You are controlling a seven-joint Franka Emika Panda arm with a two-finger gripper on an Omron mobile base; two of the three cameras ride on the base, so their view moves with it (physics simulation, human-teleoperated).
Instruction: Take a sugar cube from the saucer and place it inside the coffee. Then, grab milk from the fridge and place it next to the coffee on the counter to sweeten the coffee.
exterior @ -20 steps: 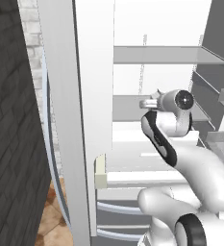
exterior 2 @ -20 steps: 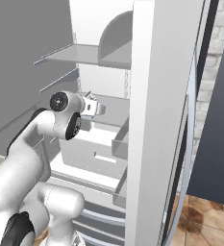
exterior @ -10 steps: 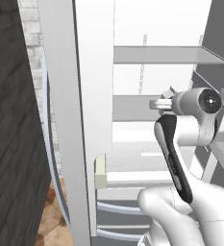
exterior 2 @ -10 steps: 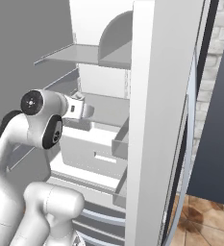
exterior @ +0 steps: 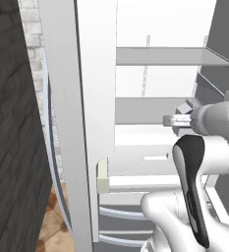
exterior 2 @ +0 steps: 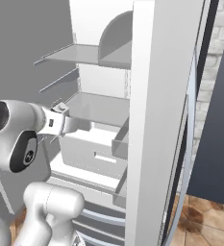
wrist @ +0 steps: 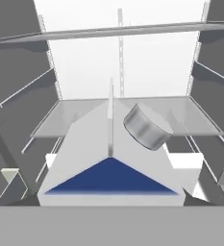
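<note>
Arm swung outward, milk (wrist: 111,161) betw hand fingers

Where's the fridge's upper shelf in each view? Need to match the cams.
Left base view: the upper shelf is a grey slab across the upper right.
Right base view: it sits upper left, behind the curved grey panel.
Hand view: it is a thin band across the top, seen nearly edge-on.
Shared landmark: the lower shelf directly beneath it, mid-frame in the right base view and the hand view.
</note>
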